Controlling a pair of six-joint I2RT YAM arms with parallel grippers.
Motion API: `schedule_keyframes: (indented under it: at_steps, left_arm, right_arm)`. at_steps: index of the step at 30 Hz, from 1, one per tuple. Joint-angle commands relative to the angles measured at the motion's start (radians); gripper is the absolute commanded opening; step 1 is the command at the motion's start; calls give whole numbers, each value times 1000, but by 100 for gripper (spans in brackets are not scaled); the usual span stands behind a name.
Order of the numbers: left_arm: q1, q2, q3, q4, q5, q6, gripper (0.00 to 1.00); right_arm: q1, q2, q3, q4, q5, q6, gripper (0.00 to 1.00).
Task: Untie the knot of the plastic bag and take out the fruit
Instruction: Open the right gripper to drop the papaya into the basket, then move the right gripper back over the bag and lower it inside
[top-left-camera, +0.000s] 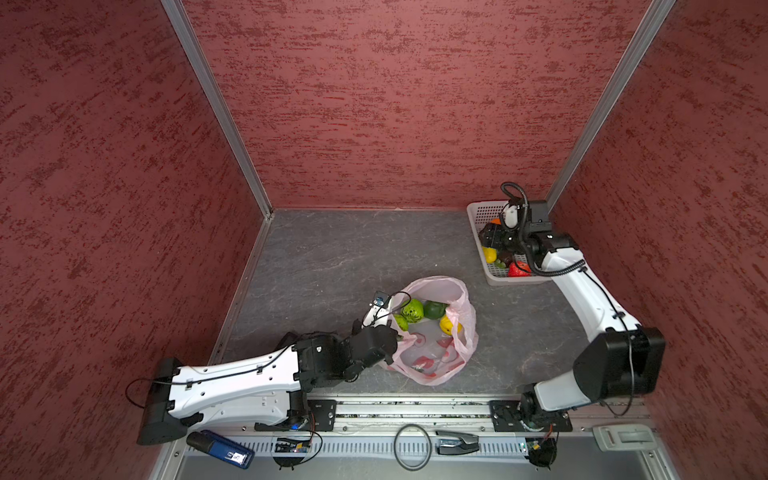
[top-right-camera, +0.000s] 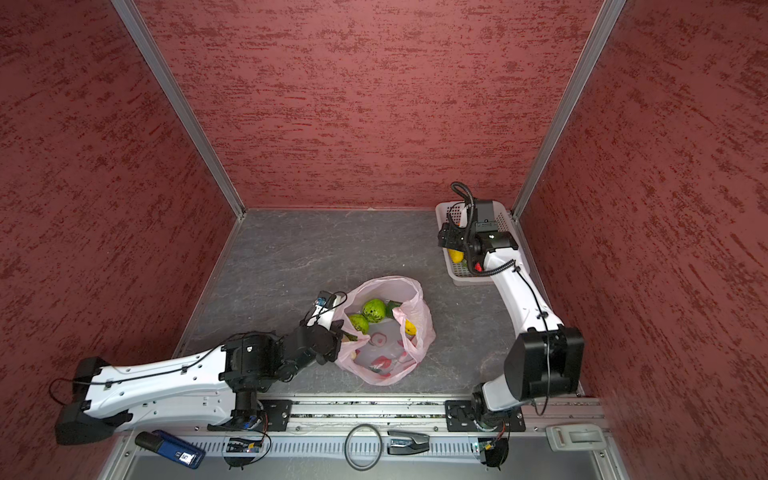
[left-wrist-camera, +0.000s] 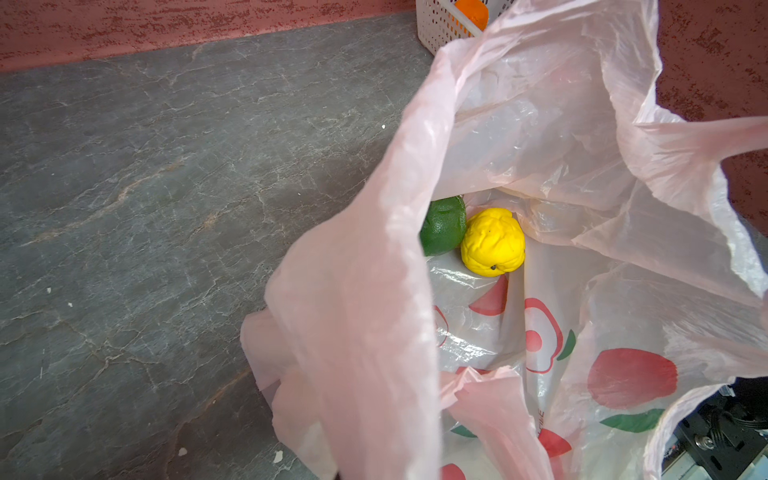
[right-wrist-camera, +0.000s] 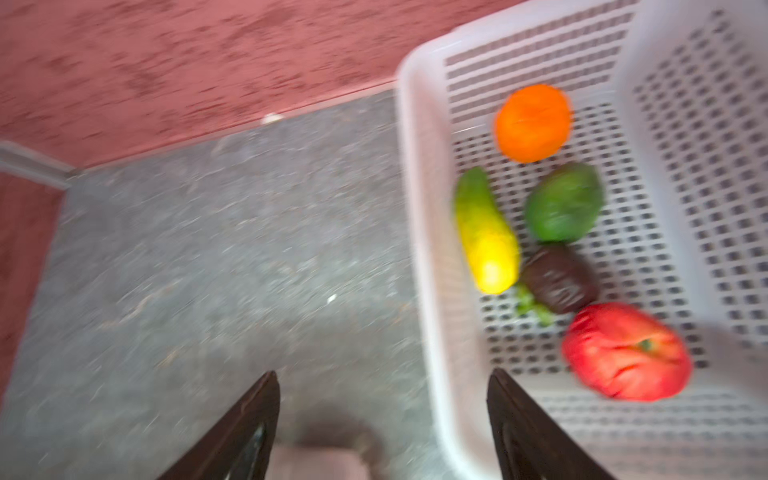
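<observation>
Bag: the plastic bag lies on the grey desk, mid-width and toward the front edge, between the two arms. Its mouth gapes upward, and red round prints show on the film of its floor.
Left arm: the left tool sits at the bag's near-left rim with its fingers pressed together. The film bunches and draws toward it, so it seems to pinch the rim, though the film hides the fingertips themselves.
Fruit in the bag: four pieces lie at the far side of the inside. They are a bumpy bright green piece, a smaller green piece touching it, a dark green piece and a wrinkled yellow piece that touches the dark green one.
Basket: the white perforated basket stands in the far right corner of the desk, well apart from the bag.
Fruit in the basket: a long yellow-green piece, a plain green piece, a dark brown piece and a red piece lie close together. An orange mandarin lies just beside them.
Right arm: the right tool hovers over the basket's rim on the side facing the bag. Its fingers are spread wide with nothing between them, and its wrist view is blurred.
</observation>
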Motion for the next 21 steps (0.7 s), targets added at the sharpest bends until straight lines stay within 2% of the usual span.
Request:
schedule_keyframes:
  at_steps: [1,6,13,21]
  left_arm:
    - [1,-17,24,-19,-16,30,0]
    - [10,-32,11,-21,-7,40,0]
    - [16,-43,-1,14,13,67,0]
    - [40,-41,5,25,35,86,0]
  right_arm:
    - [117,-99,-45,-71,-22,78,80]
    - [345,-180,-23,-136,7,190,80]
    - [654,-140,160,-294,159,288,81]
    - [829,-97,256,-405,219,401,79]
